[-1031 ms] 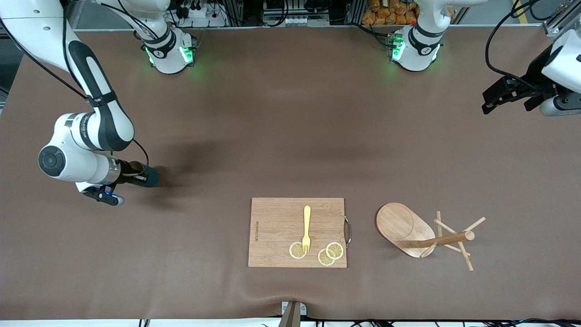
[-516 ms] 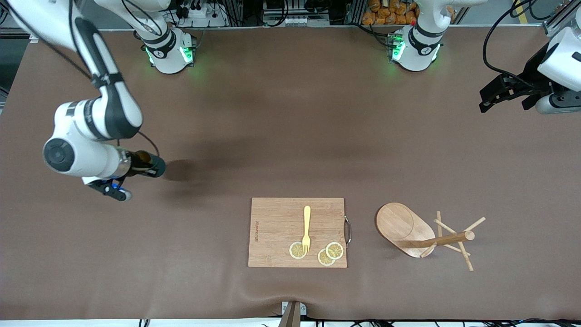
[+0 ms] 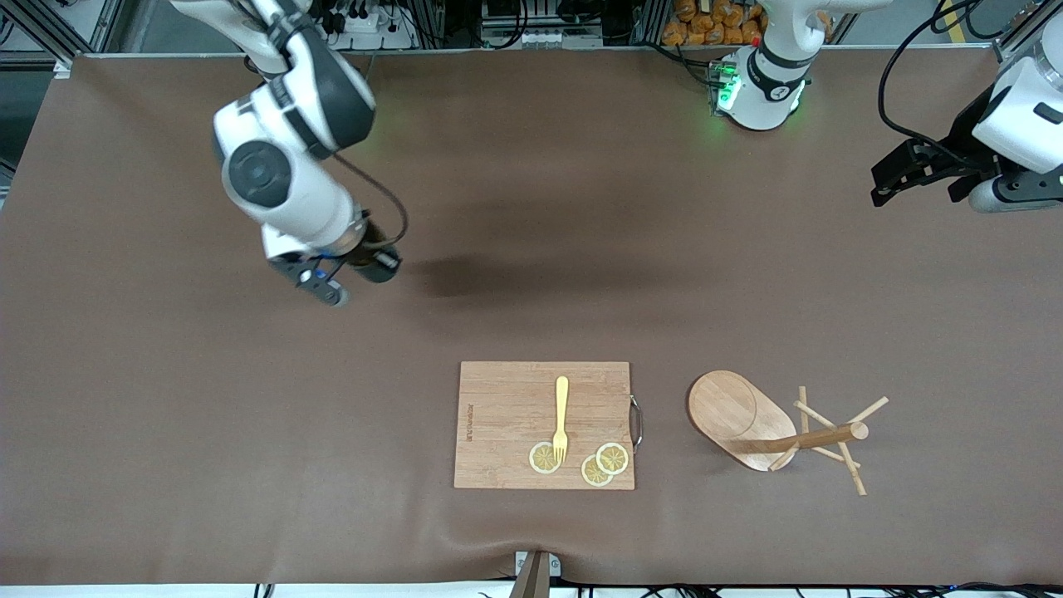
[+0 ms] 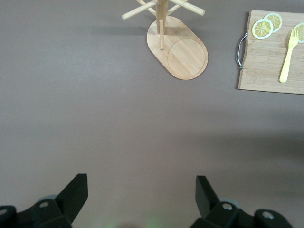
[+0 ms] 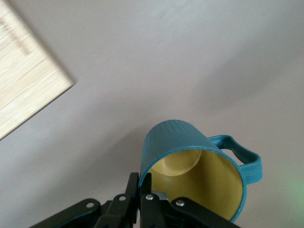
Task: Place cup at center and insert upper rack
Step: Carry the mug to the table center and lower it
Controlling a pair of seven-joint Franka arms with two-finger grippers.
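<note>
The cup (image 5: 171, 137), dark teal and ribbed with a yellow inside, hangs roughly upright above bare mat. My right gripper (image 5: 145, 179) is shut on its rim, one finger inside and one outside. From the front, the right gripper (image 3: 363, 252) and cup (image 3: 380, 260) are over the mat between the right arm's base and the cutting board. The upper rack (image 3: 742, 414), a pale wooden mug tree, stands on its oval base beside the board toward the left arm's end; the left wrist view also shows the rack (image 4: 183, 52). My left gripper (image 3: 913, 187) waits open over the left arm's end, and the left gripper (image 4: 141, 190) holds nothing.
A wooden cutting board (image 3: 507, 415) with a metal handle lies near the front camera, carrying a yellow fork (image 3: 561, 411) and lemon slices (image 3: 604, 463). A corner of the board (image 5: 23, 80) shows in the right wrist view. Brown mat (image 3: 581, 249) covers the table.
My right arm has risen and carried the cup from the right arm's end of the table toward the middle. The left gripper has barely shifted.
</note>
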